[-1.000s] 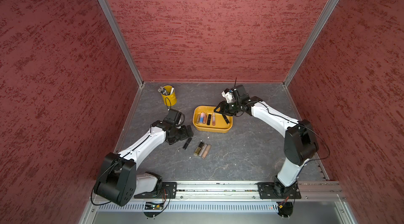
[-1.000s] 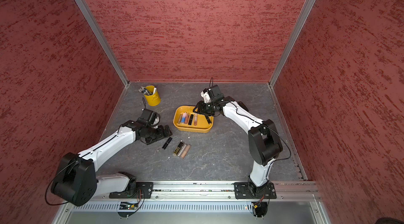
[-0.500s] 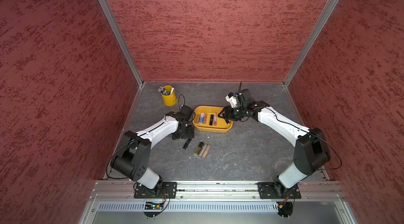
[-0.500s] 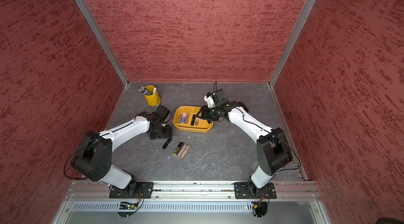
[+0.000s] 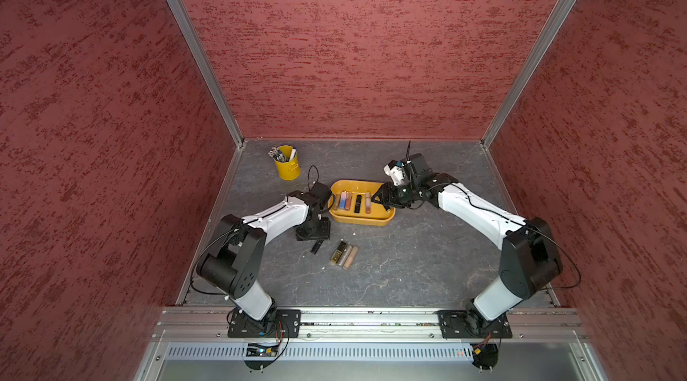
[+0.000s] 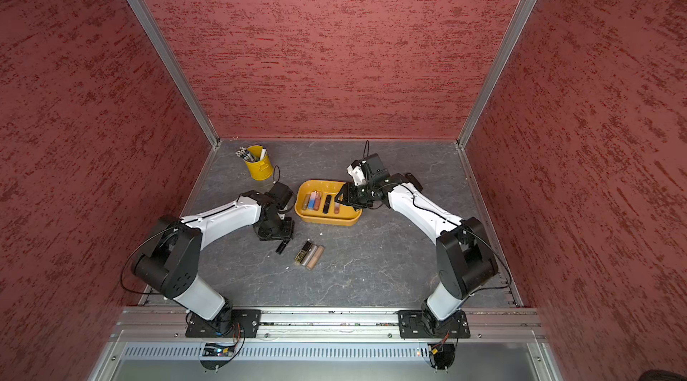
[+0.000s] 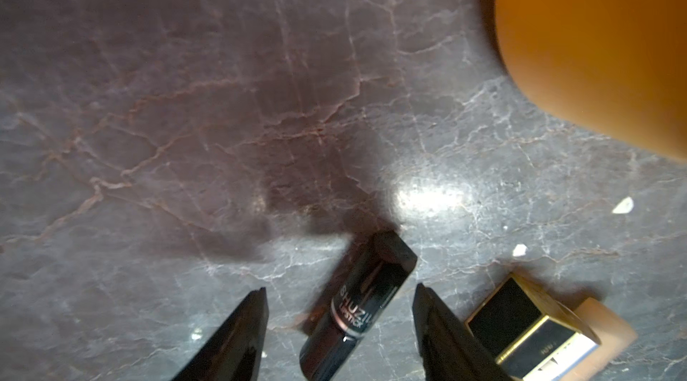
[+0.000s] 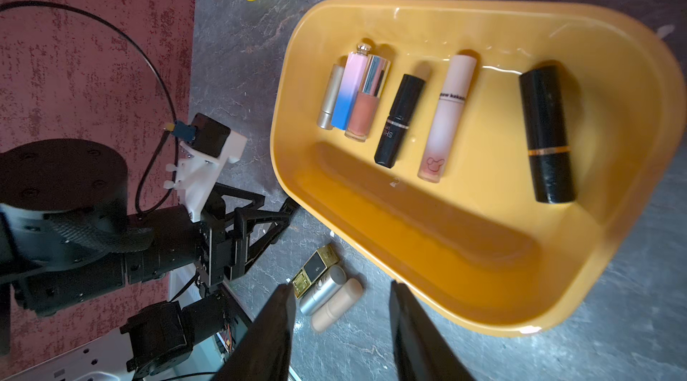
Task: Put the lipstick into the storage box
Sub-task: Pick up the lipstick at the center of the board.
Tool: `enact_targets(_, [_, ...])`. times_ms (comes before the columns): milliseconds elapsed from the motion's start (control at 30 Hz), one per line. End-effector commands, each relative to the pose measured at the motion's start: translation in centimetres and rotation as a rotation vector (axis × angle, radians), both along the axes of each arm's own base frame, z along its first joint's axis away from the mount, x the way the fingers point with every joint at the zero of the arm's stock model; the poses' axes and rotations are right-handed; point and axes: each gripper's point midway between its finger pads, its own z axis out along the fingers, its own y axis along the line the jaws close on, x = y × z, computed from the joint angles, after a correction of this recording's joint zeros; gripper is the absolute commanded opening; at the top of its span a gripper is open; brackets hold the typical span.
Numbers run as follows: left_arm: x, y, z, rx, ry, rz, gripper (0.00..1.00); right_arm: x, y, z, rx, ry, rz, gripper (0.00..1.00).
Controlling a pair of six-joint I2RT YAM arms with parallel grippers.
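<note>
The left gripper point(image 7: 340, 291) is low over the dark grey marble-pattern table point(image 5: 390, 267), just beside the left end of the shallow yellow-orange oblong plastic storage box point(image 5: 362, 222). Its two black fingers point(image 7: 238, 334) stand apart, one on each side of a black lipstick tube with pale lettering point(image 7: 357, 312). The tube lies flat on the table, outside the box. A small gap shows on both sides, so the fingers are not closed on it.

Near this tube three more sticks lie side by side on the table: a square black-and-gold one point(image 8: 314, 267), a silver one point(image 8: 323, 290) and a beige one point(image 8: 336, 304).

The right gripper point(image 8: 340, 290) is at the right end of the storage box, above its rim. Its fingers are partly apart and nothing is between them.

Six items lie in a row inside the box, as the right wrist view shows:
- a slim pale gold tube point(image 8: 329, 96)
- a pink-and-blue tube point(image 8: 347, 93)
- a peach gloss with a silver cap point(image 8: 366, 107)
- a black lipstick point(image 8: 397, 122)
- a pale pink gloss tube point(image 8: 448, 119)
- a thicker black lipstick with a gold band point(image 8: 546, 134), a little apart from the others

A small yellow cylindrical bucket with pens point(image 5: 287, 168) stands behind the left arm, toward the back wall.
</note>
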Motion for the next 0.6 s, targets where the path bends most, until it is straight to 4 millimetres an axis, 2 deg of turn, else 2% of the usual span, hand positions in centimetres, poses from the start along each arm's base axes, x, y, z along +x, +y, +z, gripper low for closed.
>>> enact_targets(0, [0.3,-0.8,-0.7,-0.015,0.008,-0.031,0.65,0.0,-0.6,1.0,0.004,-0.033,-0.012,0.45])
enact_targets(267, [0.7,-0.9,-1.8,0.003,0.031,-0.051,0.55,-0.1,-0.7,0.9,0.001,-0.033,-0.014,0.45])
enact_targets(467, [0.8,-1.0,-2.5,0.005,0.047,-0.054,0.44,-0.1,-0.7,0.5,-0.001,-0.025,-0.016,0.45])
enact_targets(567, [0.8,-1.0,-2.7,0.002,0.052,-0.052,0.35,-0.2,-0.7,0.5,-0.004,-0.025,-0.014,0.45])
